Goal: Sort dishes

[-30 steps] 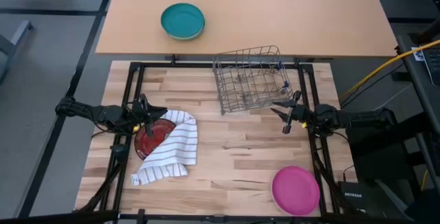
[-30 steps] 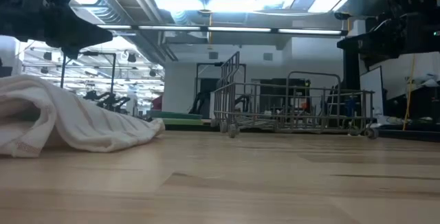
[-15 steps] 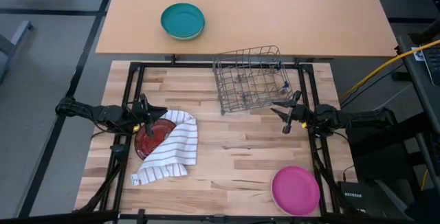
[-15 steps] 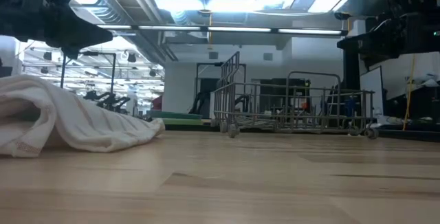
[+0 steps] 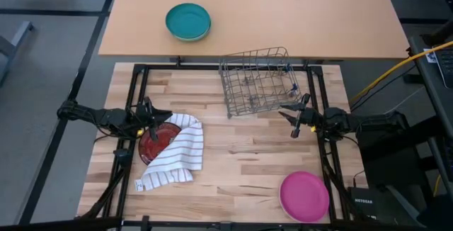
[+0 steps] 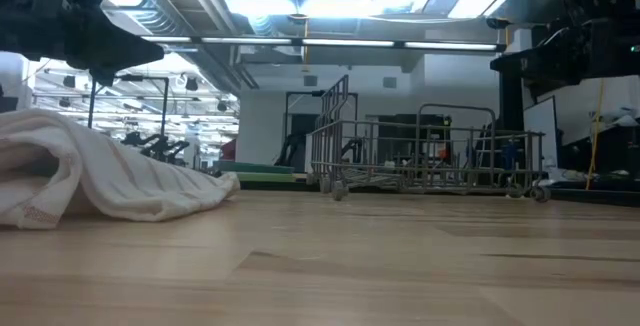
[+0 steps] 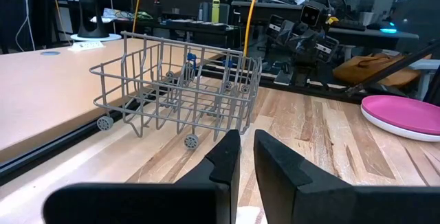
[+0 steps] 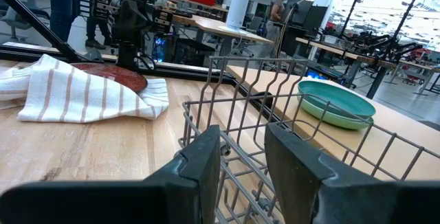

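Observation:
The dark red plate (image 5: 151,146) lies flat on the table's left part, and the white striped cloth (image 5: 177,153) covers its right half. The magenta-pink plate (image 5: 304,196) lies flat near the table's near right corner. A pale green rim (image 8: 340,119) shows under the teal bowl (image 5: 188,21) on the far table. My left gripper (image 5: 164,117) hovers above the red plate's far edge, open by a narrow gap (image 7: 247,136). My right gripper (image 5: 287,121) hangs beside the wire rack's near right corner, open (image 8: 242,131).
A grey wire dish rack (image 5: 258,81) stands on small wheels at the table's far middle. A black frame (image 5: 212,66) runs along the table's edges. Bare wood (image 5: 241,153) lies between the cloth and the pink plate. People show in the room beyond.

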Action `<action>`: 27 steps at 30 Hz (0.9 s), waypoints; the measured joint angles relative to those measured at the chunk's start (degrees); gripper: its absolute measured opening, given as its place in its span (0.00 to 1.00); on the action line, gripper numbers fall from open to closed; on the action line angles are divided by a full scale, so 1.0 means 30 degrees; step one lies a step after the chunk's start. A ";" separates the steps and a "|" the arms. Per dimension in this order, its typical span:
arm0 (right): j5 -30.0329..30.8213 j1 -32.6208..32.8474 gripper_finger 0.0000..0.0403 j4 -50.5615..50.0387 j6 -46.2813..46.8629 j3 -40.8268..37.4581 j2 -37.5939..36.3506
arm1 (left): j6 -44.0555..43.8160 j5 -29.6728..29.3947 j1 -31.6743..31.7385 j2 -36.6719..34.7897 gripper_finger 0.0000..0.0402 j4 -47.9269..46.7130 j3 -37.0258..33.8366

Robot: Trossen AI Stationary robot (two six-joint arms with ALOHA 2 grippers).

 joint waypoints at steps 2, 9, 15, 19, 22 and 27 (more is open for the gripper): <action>-0.0001 0.0002 0.30 0.0000 0.0000 0.0000 0.0000 | 0.0001 0.0004 0.0002 0.0000 0.09 0.0000 0.0000; -0.0001 -0.0005 0.30 0.0000 -0.0095 0.0000 0.0000 | 0.0001 0.0004 -0.0002 0.0001 0.09 0.0000 0.0000; 0.0002 -0.0002 0.30 0.0065 0.0055 0.0000 0.0007 | 0.0001 0.0004 -0.0004 0.0003 0.09 0.0021 0.0000; -0.1123 -0.0018 0.30 0.1300 -0.0188 0.0091 -0.0003 | -0.0070 -0.0001 0.0001 0.0003 0.09 0.0274 -0.0032; -0.3760 -0.0012 0.30 0.0818 -0.1998 0.0944 0.0007 | -0.0687 0.0004 0.0003 0.0003 0.09 0.0292 -0.0036; -0.5939 0.0002 0.30 -0.3754 -0.3060 0.3910 0.0453 | -0.1089 -0.0001 -0.0001 0.0003 0.09 0.0291 -0.0036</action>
